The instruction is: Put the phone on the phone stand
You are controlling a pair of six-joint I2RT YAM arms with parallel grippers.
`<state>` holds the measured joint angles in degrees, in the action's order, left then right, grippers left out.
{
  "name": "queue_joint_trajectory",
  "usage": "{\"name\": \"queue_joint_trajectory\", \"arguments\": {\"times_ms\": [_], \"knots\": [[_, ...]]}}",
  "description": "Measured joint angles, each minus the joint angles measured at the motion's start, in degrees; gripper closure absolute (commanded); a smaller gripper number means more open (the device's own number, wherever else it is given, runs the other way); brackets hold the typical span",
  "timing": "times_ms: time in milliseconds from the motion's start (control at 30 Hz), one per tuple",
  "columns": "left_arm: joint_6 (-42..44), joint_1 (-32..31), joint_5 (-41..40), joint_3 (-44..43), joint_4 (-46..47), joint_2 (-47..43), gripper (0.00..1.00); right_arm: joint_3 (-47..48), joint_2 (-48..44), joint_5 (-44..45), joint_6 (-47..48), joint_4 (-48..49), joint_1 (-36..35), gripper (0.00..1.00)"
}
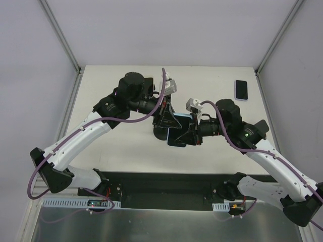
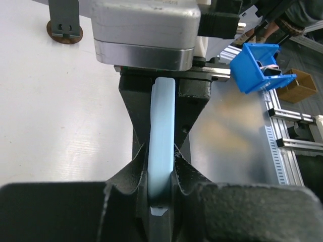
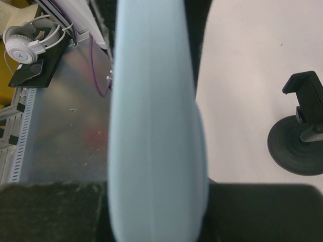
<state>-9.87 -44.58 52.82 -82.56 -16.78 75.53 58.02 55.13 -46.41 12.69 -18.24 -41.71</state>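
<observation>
now we clamp the phone in left gripper and right gripper, long axis spanning them; phone stand sits right of it in the right wrist view.

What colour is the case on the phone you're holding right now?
Pale blue phone case; the right wrist view shows it best.

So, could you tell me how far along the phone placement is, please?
Done: the phone is up off the table. In hand: left end effector and right end effector both clamp it. Remaining: seating it on the phone stand, which stands empty.
</observation>
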Motion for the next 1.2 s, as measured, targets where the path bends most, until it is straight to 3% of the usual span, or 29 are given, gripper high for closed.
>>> {"name": "queue_joint_trajectory", "arguments": {"times_ms": [33,67,133,200,500,533,667,1000,1200], "knots": [[0.59,0.00,-0.33,-0.07,-0.13,0.00,1.00,0.17,0.04,0.20,-0.04,-0.44,-0.02,0.90],[0.96,-0.04,-0.39,-0.11,-0.11,0.00,1.00,0.42,0.07,0.46,0.20,-0.87,-0.04,0.73],[1.79,-0.09,-1.16,-0.11,-0.11,-0.22,1.00,0.81,0.07,1.29,0.68,-1.57,-0.17,0.25],[2.47,-0.24,-4.35,0.04,-0.63,-0.92,1.00,0.87,-0.02,3.82,0.66,-1.64,-0.46,0.03],[8.83,0.59,-35.89,5.75,-2.97,-16.22,1.00,-4.70,-1.49,27.43,-7.37,1.60,2.45,0.04],[9.29,0.81,-38.23,6.08,-2.75,-17.62,1.00,-4.70,-0.68,28.96,-8.48,1.95,2.93,0.13],[10.47,0.81,-46.99,8.59,-2.03,-22.73,1.00,-1.20,7.93,32.81,-14.71,1.27,3.23,0.21],[10.73,0.81,-58.31,13.64,-3.34,-24.87,1.00,12.55,24.68,43.80,-25.88,-6.47,-2.89,0.35],[10.75,0.81,-58.73,15.39,-3.37,-25.81,1.00,15.30,27.67,47.63,-27.23,-9.57,-3.56,0.55]]}}
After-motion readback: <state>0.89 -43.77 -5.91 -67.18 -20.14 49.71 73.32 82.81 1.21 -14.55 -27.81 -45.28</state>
